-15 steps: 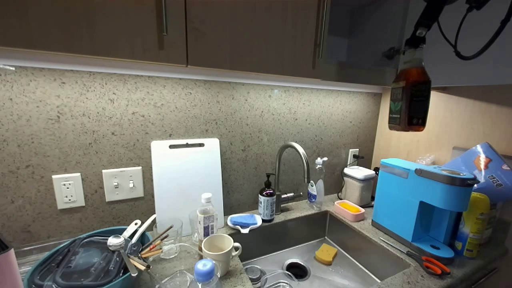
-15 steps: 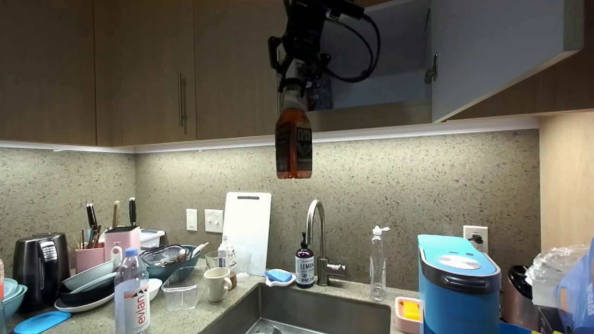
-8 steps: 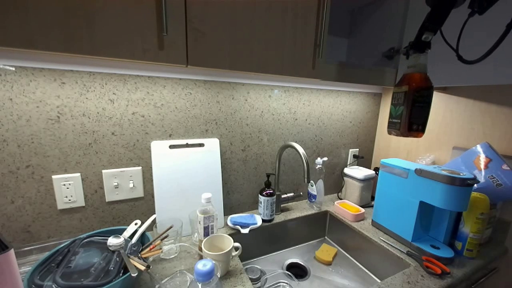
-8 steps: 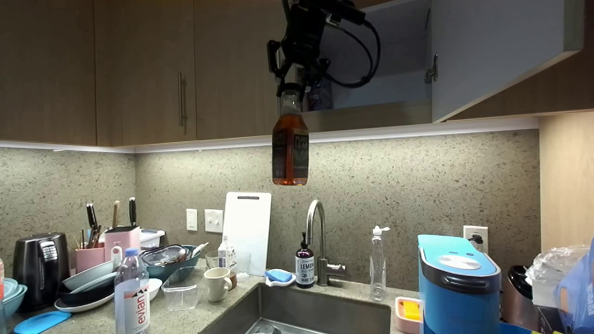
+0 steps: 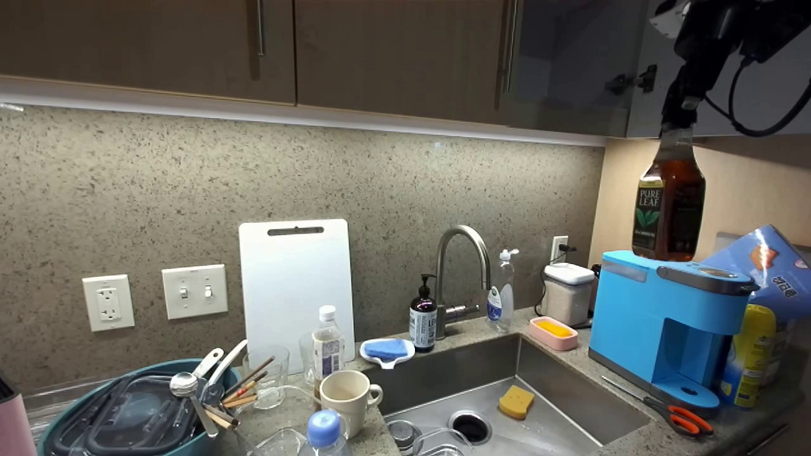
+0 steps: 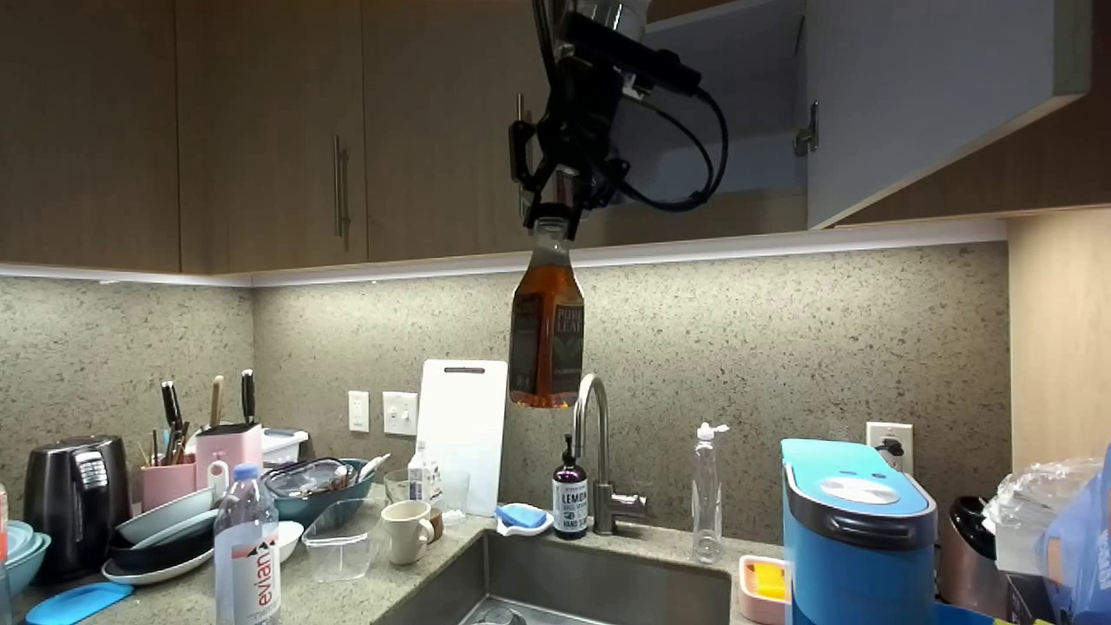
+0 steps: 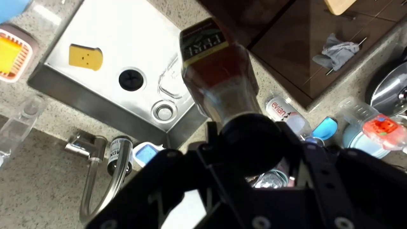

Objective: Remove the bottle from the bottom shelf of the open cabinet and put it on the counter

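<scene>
Gripper (image 6: 551, 224) tight on bottle (image 6: 547, 334) above counter (image 6: 356, 599) crowded by mug (image 6: 404, 531), faucet (image 6: 604, 473), blue appliance (image 6: 857, 560)

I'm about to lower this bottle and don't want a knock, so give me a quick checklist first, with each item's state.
1. Grip on the bottle: ok, the gripper is shut around its cap.
2. Bottle out of the cabinet: ok, it hangs outside.
3. Bottle upright: ok, roughly, cap up.
4. Gap to the blue machine: ok, they are well apart in an exterior view.
5. Spot beneath: cannot tell; in the wrist view the bottle hides part of both sink and counter.
6. Room near the mug: not ok, a clear tub and a water bottle crowd that side.
</scene>
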Tool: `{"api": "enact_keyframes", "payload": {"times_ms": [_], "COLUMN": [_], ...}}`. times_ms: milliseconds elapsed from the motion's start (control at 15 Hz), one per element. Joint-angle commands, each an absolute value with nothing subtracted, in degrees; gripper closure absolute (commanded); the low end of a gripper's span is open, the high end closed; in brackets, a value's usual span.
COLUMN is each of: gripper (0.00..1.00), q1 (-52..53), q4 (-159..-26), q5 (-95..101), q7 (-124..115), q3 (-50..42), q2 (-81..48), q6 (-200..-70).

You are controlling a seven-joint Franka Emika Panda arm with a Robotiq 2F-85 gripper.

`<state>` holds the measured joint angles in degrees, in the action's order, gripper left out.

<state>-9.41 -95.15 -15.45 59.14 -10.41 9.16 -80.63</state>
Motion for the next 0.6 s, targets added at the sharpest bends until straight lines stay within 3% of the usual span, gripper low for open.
{"api": "enact_keyframes", "payload": {"times_ms": [0,533], "gripper": [0.78,0.78], "q1": [-8.7,-8.7], "q4": [-100.2,-106.5], "q5": [-11.1,-7.9], "q7": [61.6,60.7], "q3": [-11.0,-11.2], "q2": [12.3,9.9], "q6": [-80.5,-85.5]}}
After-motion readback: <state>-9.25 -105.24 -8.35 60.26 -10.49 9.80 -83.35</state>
